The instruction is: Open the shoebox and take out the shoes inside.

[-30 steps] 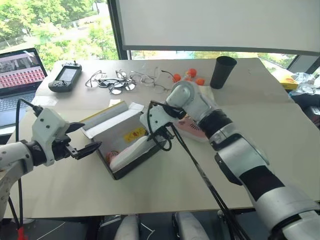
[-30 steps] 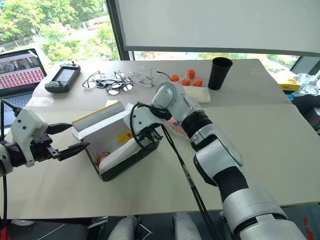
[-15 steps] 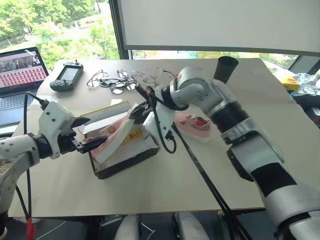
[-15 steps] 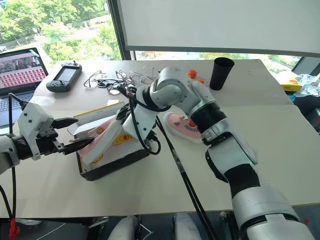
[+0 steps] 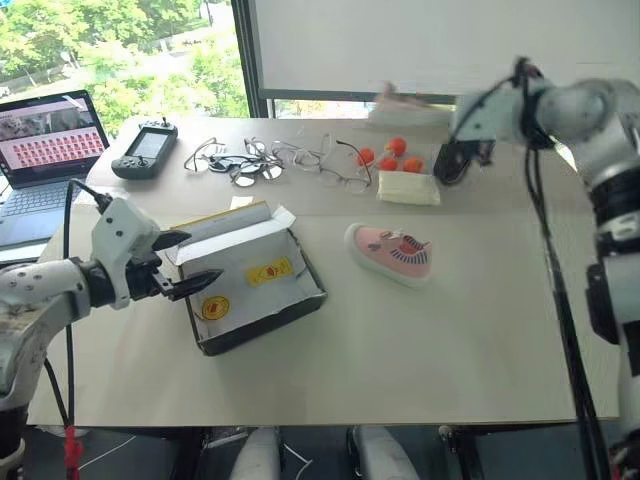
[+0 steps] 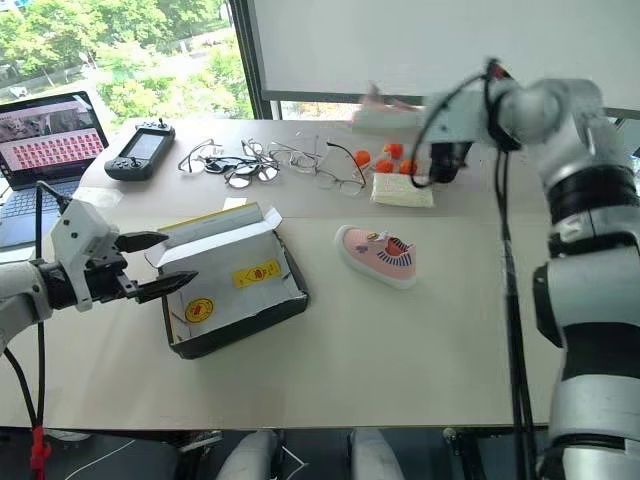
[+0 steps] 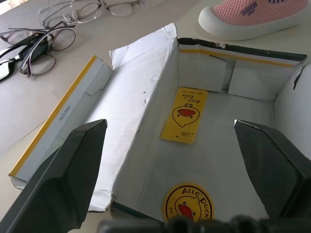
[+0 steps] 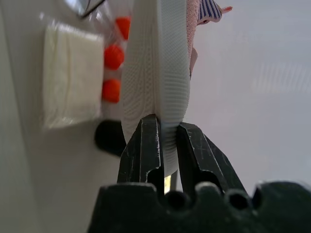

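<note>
The shoebox (image 5: pixel 262 322) lies open on the table, its yellow-edged lid (image 5: pixel 222 226) folded back. Its white inside (image 7: pixel 204 145) holds nothing but yellow stickers. My left gripper (image 5: pixel 186 264) stands open at the box's left end, one finger to each side of that end in the left wrist view, touching nothing. One pink shoe (image 5: pixel 390 250) with a white sole rests on the table right of the box. My right gripper (image 8: pixel 166 128) is shut on the sole of the other shoe (image 8: pixel 160 63), which shows as a blur (image 5: pixel 405 107) high over the table's far right.
Several pairs of glasses (image 5: pixel 240 165) lie at the back of the table, with orange balls (image 5: pixel 390 155), a white packet (image 5: pixel 408 187) and a black cup (image 5: pixel 448 162) to their right. A handheld controller (image 5: pixel 148 150) and a laptop (image 5: pixel 45 150) sit at the far left.
My right arm has swung up and to the far right, carrying the shoe out of the box. The left gripper has stayed open at the box's left end.
</note>
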Available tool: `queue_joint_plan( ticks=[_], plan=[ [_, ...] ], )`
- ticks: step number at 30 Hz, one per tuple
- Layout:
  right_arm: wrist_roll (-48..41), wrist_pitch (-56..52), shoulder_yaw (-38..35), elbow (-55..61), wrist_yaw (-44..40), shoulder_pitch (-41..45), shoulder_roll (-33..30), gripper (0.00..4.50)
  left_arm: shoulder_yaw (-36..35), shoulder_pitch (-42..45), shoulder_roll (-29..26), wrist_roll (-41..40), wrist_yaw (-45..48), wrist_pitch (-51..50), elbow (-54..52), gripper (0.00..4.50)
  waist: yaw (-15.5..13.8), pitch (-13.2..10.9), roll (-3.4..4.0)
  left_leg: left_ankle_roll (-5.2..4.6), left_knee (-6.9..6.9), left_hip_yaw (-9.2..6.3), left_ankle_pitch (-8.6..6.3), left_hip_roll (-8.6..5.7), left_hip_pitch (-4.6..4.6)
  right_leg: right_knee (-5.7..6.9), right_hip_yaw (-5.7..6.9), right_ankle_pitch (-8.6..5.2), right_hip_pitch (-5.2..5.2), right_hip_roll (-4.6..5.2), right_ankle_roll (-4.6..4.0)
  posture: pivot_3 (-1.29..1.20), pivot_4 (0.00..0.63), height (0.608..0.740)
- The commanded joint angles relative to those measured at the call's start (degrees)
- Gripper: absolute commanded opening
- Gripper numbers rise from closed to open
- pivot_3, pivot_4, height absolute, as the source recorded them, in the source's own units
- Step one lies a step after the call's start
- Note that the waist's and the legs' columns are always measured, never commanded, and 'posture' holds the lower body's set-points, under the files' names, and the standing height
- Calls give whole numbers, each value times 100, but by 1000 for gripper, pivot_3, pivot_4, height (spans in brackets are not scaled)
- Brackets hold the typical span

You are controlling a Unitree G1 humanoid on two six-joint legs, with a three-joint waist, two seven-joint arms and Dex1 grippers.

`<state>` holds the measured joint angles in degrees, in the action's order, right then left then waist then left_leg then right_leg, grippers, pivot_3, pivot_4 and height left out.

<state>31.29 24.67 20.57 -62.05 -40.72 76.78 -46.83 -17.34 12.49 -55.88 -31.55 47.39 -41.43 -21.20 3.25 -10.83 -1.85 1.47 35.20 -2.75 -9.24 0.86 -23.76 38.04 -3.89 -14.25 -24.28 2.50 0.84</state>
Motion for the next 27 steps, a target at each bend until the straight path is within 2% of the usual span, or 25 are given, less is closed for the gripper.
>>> queue_joint_plan(
  ticks=[1,3,5,9,13,19,24,27],
  plan=[
    [-119,273,-280,308,1147,-581,-6,134,101,257,-52,99,91,226,101,4500,109,-1,3,0,0,4,0,0,-1,4,-6,0,-5,-1,0,0,150,724],
    [92,530,-200,568,1901,-1225,36,134,208,334,-16,149,100,279,178,4500,165,-1,3,-1,-2,10,0,1,1,9,-12,0,-6,-2,0,0,150,724],
    [90,552,-258,781,2265,-1573,112,134,248,355,-4,161,124,318,218,4500,225,-2,4,-1,-5,9,1,0,0,9,-13,0,-8,-2,0,0,150,724],
    [248,491,-198,1113,2503,-1974,110,134,268,347,-1,197,148,369,265,4500,247,-4,7,-1,1,10,1,-1,-1,13,-17,1,-8,-2,2,0,150,724],
    [-365,398,-411,1605,1631,-2563,87,99,282,344,12,232,156,421,333,4500,216,-3,6,-1,3,1,1,0,2,5,-7,-1,3,-3,4,0,150,724],
    [-1537,-270,-1054,2468,202,-2838,-290,90,303,335,10,305,232,519,526,4500,168,-4,6,-1,14,1,1,-4,-1,5,-7,1,8,1,10,0,150,724],
    [-1557,-441,-1191,2764,-11,-2982,-574,88,412,406,37,369,281,618,688,4500,161,-4,6,-2,13,0,0,0,2,5,-6,1,8,-2,11,0,150,724],
    [-1103,-381,-1130,2790,593,-2902,-525,88,527,523,92,400,290,656,760,4500,163,-4,6,-2,14,2,0,-1,2,5,-7,1,9,-1,10,0,150,724]
  ],
)
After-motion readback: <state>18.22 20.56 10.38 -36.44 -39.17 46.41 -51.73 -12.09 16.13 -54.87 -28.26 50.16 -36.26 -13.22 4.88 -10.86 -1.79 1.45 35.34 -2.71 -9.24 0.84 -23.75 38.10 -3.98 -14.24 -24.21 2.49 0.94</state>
